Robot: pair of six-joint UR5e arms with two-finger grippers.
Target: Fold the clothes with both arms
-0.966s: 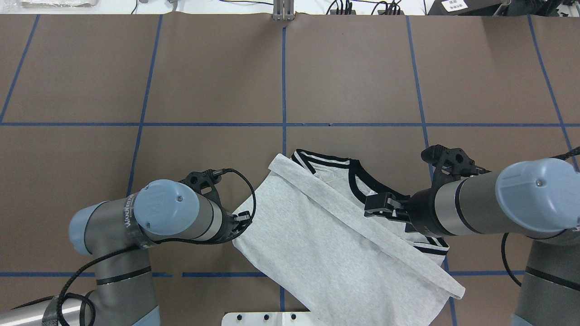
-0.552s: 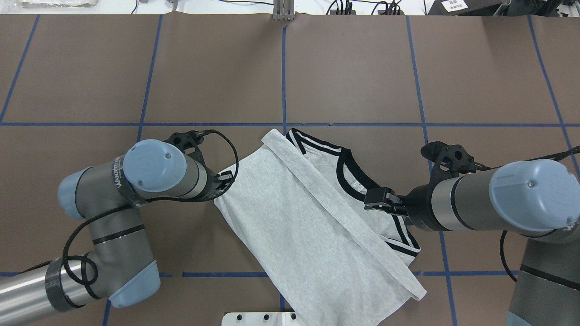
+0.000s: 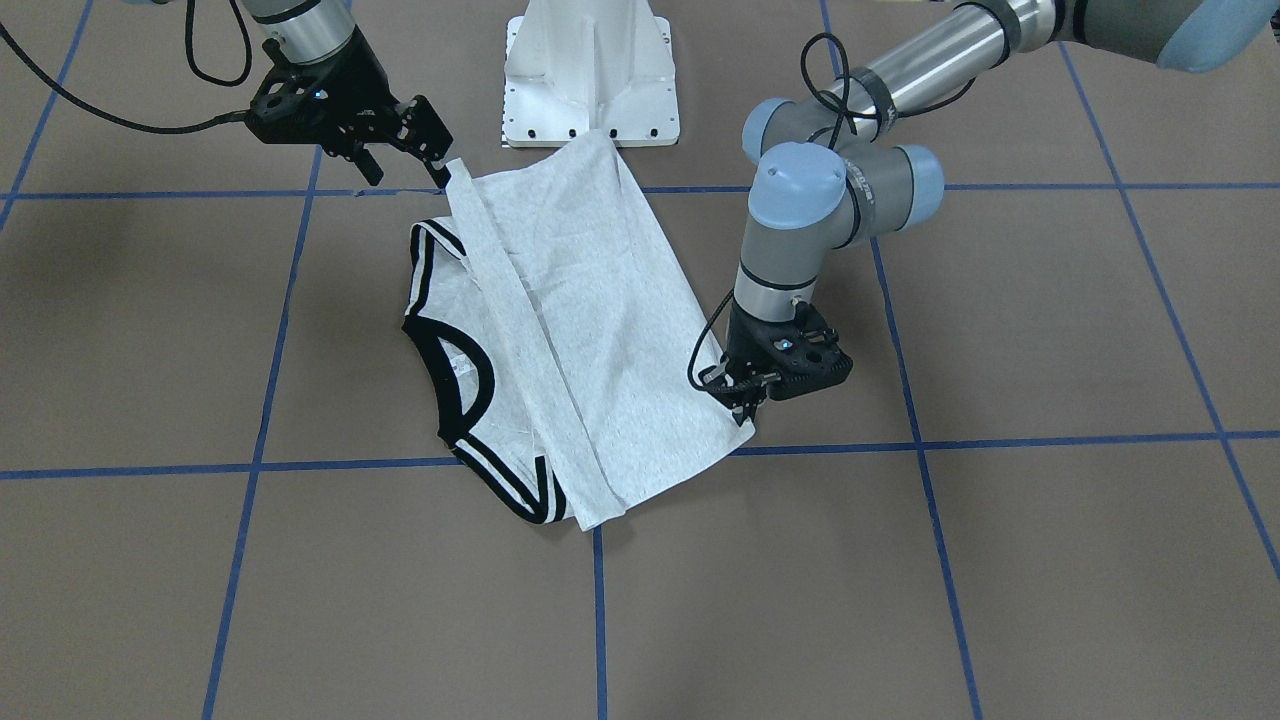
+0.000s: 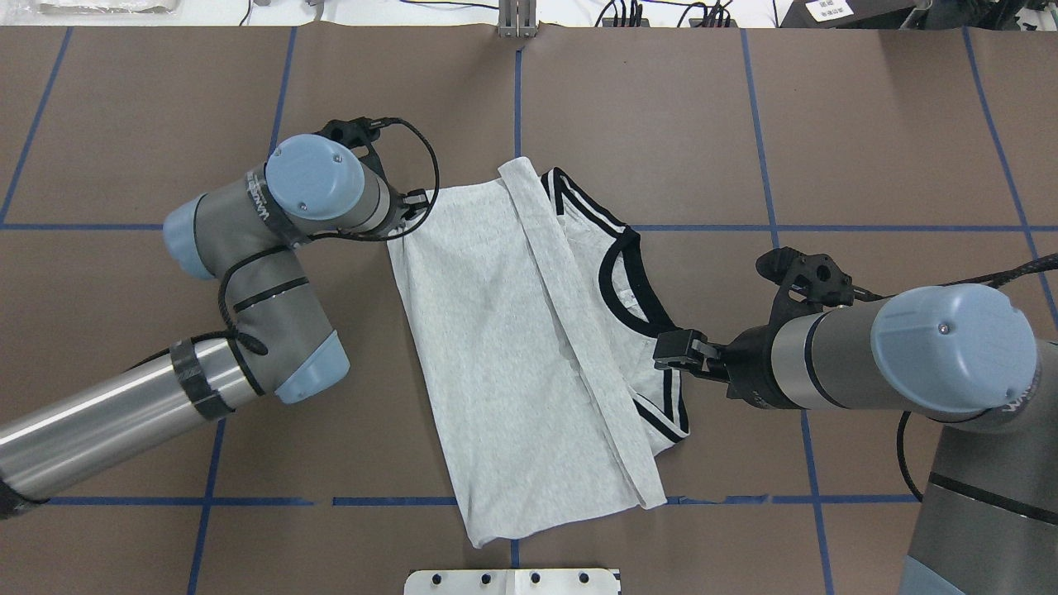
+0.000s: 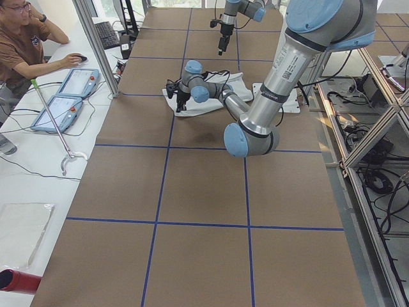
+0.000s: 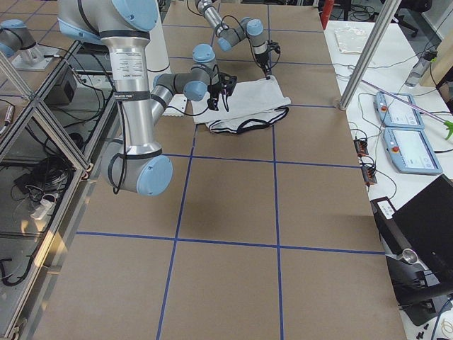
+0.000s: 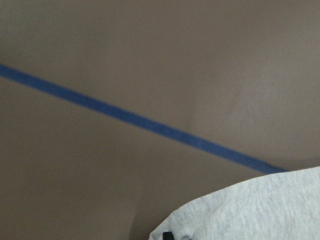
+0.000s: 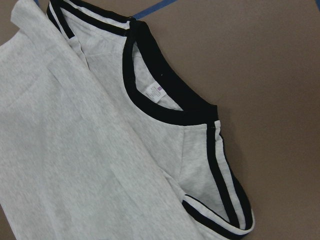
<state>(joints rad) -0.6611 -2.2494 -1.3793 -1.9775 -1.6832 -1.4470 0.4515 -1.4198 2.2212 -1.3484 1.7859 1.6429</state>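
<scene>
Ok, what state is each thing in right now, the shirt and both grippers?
T-shirt: flat on the table, bottom half folded up over the top, black collar left uncovered.
Left gripper: shut on the T-shirt's corner, low at the table.
Right gripper: open, empty, raised above the T-shirt.

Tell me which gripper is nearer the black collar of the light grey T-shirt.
Right. The right gripper hangs open just off the black collar, by the striped sleeve; the left gripper pinches the light grey T-shirt's plain corner, across the folded body.
</scene>
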